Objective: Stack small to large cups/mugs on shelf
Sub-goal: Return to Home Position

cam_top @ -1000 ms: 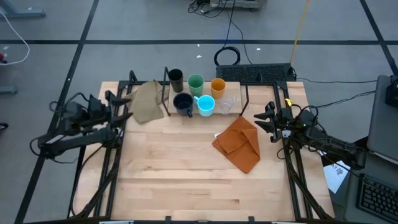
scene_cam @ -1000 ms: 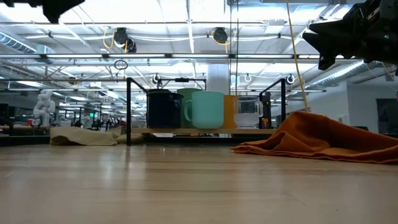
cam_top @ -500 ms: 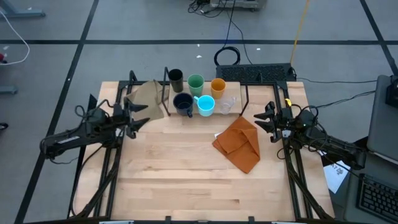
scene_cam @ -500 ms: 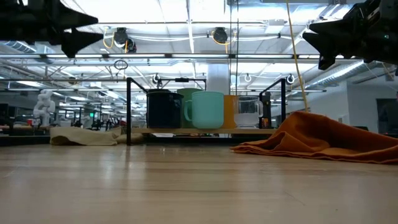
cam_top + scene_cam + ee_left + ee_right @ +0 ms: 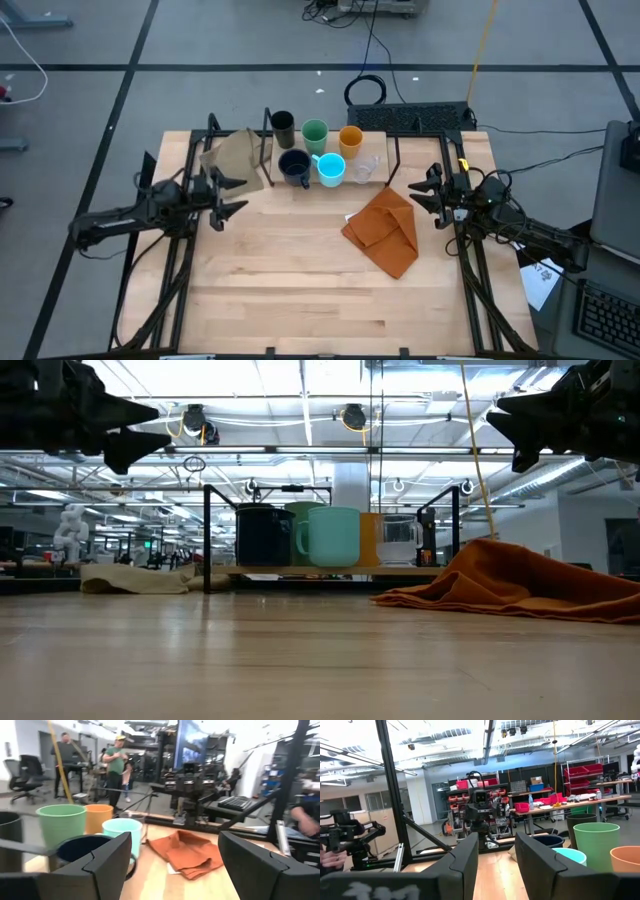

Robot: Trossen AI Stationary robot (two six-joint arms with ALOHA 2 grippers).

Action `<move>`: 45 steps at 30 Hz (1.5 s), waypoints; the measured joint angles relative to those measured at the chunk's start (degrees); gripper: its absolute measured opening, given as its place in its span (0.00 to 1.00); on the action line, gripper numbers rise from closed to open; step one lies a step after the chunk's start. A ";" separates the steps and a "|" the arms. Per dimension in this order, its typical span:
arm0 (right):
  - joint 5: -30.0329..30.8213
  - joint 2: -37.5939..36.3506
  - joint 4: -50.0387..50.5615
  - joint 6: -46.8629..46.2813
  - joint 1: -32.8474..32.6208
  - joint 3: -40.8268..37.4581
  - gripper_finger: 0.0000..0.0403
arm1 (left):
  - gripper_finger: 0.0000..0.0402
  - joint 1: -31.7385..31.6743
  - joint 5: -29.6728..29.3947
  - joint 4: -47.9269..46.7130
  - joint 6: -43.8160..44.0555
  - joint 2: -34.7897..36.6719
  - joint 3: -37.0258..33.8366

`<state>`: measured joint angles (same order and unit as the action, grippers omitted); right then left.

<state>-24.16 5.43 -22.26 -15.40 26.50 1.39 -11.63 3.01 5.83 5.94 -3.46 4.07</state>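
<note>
Now six vessels are being carried by the shelf (image 5: 300, 570) at the far edge of the table (image 5: 300, 290), in two rows of three: dark brown cup (image 5: 283, 124), green cup (image 5: 314, 133) and orange cup (image 5: 350, 138) behind; dark navy mug (image 5: 294, 165), light blue mug (image 5: 331, 168) and clear cup (image 5: 367, 168) in front. Two cloths are being shown: a tan cloth (image 5: 235, 160) left of the shelf and an orange cloth (image 5: 385, 230) right of centre, with open room nearer. The left gripper (image 5: 226, 196), spread wide and empty, is being shown farther inboard than a second ago; the right gripper (image 5: 418, 193), parted and empty, is being held unmoved at the right edge.
</note>
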 joint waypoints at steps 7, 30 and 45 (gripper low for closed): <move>0.04 0.00 0.02 0.00 0.02 -0.01 0.30 | 0.74 4.20 -1.07 3.30 -0.91 0.00 -2.24; 0.07 0.00 0.28 0.04 0.02 0.00 0.30 | 0.74 10.27 -4.11 -3.12 -1.79 0.00 -2.24; -6.07 0.20 0.07 1.90 0.00 -0.02 0.30 | 0.74 10.61 -4.44 -4.29 6.03 -0.01 -2.24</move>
<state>-30.23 5.63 -22.20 -13.50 26.50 1.37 -1.02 -1.44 1.54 11.97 -3.47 1.83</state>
